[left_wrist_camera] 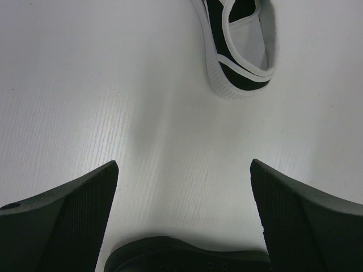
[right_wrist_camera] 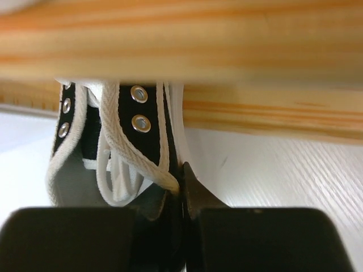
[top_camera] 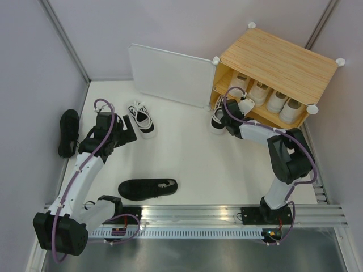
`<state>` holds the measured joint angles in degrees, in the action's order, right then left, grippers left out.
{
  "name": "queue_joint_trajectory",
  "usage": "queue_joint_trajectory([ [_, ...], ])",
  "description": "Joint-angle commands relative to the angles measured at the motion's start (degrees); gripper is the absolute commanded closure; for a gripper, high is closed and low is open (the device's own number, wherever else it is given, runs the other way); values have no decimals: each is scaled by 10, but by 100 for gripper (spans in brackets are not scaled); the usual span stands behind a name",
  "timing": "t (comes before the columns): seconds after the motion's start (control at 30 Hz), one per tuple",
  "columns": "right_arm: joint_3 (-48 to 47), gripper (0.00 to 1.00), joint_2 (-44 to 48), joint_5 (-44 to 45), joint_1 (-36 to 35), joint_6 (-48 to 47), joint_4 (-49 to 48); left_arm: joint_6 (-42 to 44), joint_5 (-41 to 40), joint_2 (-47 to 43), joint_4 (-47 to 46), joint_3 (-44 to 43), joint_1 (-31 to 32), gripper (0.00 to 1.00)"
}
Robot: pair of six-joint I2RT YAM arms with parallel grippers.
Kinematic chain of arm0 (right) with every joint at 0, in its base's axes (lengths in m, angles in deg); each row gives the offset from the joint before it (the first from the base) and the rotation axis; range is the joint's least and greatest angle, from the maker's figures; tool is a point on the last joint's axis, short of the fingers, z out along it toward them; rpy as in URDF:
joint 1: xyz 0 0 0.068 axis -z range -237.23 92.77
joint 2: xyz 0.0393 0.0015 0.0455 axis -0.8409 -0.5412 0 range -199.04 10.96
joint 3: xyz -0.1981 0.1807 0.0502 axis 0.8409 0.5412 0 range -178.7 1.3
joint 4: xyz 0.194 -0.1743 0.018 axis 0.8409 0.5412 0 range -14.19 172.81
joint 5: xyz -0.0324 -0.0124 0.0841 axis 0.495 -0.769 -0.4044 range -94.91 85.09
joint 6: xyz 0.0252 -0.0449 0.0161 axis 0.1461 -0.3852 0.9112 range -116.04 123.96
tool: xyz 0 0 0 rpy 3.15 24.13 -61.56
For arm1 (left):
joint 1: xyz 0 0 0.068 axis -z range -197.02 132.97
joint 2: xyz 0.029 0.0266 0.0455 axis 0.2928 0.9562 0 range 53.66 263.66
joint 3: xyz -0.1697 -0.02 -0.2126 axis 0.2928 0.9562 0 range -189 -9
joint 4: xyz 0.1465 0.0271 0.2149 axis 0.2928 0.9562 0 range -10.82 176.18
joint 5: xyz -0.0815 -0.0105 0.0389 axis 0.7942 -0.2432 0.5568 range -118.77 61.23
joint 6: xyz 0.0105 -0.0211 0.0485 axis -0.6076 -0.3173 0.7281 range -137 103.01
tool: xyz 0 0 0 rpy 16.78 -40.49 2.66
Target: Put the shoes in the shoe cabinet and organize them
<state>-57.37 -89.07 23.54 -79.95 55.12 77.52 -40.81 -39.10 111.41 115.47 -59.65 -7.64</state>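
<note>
Found the right gripper [right_wrist_camera: 182, 180] pinching the side of a black canvas shoe [right_wrist_camera: 142, 122] with white trim, flat laces and metal eyelets, its toe under the shelf edge of the shoe cabinet [top_camera: 278, 62] with a light wood-grain top. Counted four pale shoes [top_camera: 260, 90] in a row on its wooden shelf. Saw the left gripper [left_wrist_camera: 184, 170] spread wide over the ribbed white table [left_wrist_camera: 113, 85], holding nothing, between a matching shoe [left_wrist_camera: 241, 45] and an all-black shoe [left_wrist_camera: 181, 255].

The left arm [top_camera: 85, 170] and right arm [top_camera: 258, 133] have white shells, black joints and looping purple cables [top_camera: 104, 102]; the left tool [left_wrist_camera: 184, 164] has black textured fingers [left_wrist_camera: 68, 221]
</note>
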Motion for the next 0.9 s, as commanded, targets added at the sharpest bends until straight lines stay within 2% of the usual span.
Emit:
queue_joint_trajectory([
  [0.0, -53, 91, -18, 22, 11, 3, -74, 23, 3, -2, -17, -3, -1, 0],
  [0.07, -64, 85, -32, 17, 17, 4, -67, 23, 3, -3, -18, -3, -1, 0],
  [0.2, -71, 64, -32, 1, 19, 5, -55, 23, 3, -2, -17, -3, -1, 0],
  [0.47, -30, 41, 40, -29, 19, -13, -42, 21, 6, -1, -17, -3, 0, 0],
  [0.63, -12, 30, 88, -59, 18, -40, -27, 22, 5, -1, -17, -1, -1, 0],
  [0.77, 19, 17, 139, -83, 13, -76, -36, 22, 5, 0, -17, -1, -1, 0],
  [0.87, 57, 8, 161, -104, 0, -141, -57, 21, 7, -2, -17, -1, -1, 0],
])
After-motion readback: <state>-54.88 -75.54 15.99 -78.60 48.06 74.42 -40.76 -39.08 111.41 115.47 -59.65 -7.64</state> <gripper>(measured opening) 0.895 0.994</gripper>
